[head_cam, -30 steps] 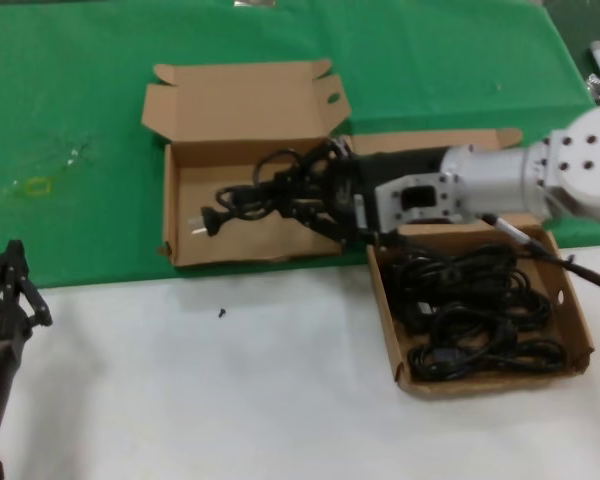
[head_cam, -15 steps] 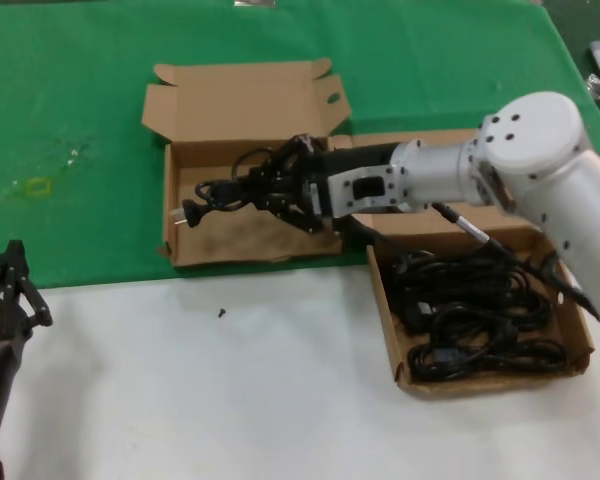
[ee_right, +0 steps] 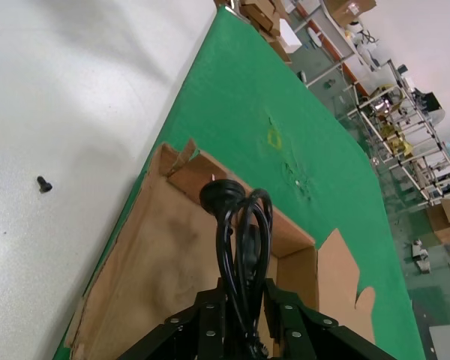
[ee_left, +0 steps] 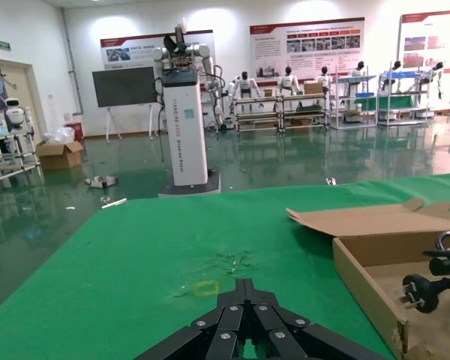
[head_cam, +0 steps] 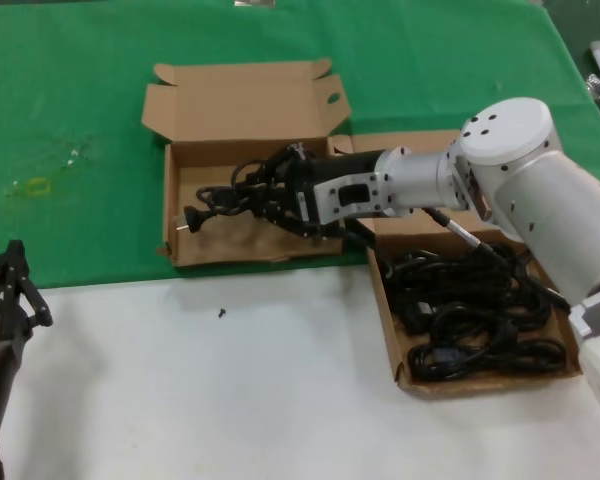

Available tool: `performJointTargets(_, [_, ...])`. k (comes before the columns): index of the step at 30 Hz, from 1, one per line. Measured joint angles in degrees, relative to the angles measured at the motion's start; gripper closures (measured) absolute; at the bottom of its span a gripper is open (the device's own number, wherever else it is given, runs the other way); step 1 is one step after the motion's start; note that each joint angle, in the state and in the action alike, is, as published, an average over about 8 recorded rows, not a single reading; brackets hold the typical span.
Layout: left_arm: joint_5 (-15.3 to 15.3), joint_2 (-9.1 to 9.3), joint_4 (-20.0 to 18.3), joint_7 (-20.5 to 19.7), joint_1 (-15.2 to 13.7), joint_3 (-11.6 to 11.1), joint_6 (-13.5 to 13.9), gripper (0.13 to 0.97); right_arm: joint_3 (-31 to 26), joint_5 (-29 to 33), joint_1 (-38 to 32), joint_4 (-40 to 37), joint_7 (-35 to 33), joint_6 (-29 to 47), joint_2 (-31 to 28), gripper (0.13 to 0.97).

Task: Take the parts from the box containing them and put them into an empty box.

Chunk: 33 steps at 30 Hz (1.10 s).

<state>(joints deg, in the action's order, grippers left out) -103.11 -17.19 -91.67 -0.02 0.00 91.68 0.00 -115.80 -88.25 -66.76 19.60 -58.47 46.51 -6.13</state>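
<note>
Cardboard, brown: two shallow mailer boxes side by side, lids hinged back. Empty box point(head_cam: 195, 215) on the green cloth point(head_cam: 70, 120), floor bare; right gripper point(head_cam: 265, 200) reaching in low over it, fingers clamped on one coiled black power cord point(head_cam: 225, 200), its plug point(head_cam: 188, 220) jutting toward the box's left wall. Box containing the parts point(head_cam: 578, 345) to the right, on the white surface point(head_cam: 230, 400), holding a tangled heap of remaining cords point(head_cam: 475, 315). Small black screw point(head_cam: 221, 313) loose on the white surface. Left gripper point(head_cam: 10, 290) at the near left edge, fingers drawn together on nothing
</note>
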Motion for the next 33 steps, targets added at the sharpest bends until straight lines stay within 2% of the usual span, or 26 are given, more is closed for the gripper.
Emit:
performJointTargets(3, [0.0,0.0,0.0,0.0,0.0,0.0,0.0,0.955,0.7,-0.3,-0.6,-2.0,-1.8,-0.1,0.6,0.864])
performJointTargets(8, [0.0,0.0,0.0,0.0,0.0,0.0,0.0,0.955,1.7,-0.7,-1.2,-3.9,-4.0,-0.2,1.1,0.818])
performJointTargets(14, [0.0,0.0,0.0,0.0,0.0,0.0,0.0,0.955,2.4,-0.8,-1.0,-3.0,-4.0,0.0,0.9,0.755])
performJointTargets(21, [0.0,0.0,0.0,0.0,0.0,0.0,0.0,0.955,1.5,0.2,1.4,4.4,1.3,0.9,-1.4,0.648])
performJointTargets(29, [0.0,0.0,0.0,0.0,0.0,0.0,0.0,0.955,-0.1,1.7,5.1,15.9,8.9,2.1,-5.5,0.439])
performJointTargets(33, [0.0,0.0,0.0,0.0,0.0,0.0,0.0,0.955,-0.6,2.2,6.3,19.6,11.3,2.6,-7.0,0.439])
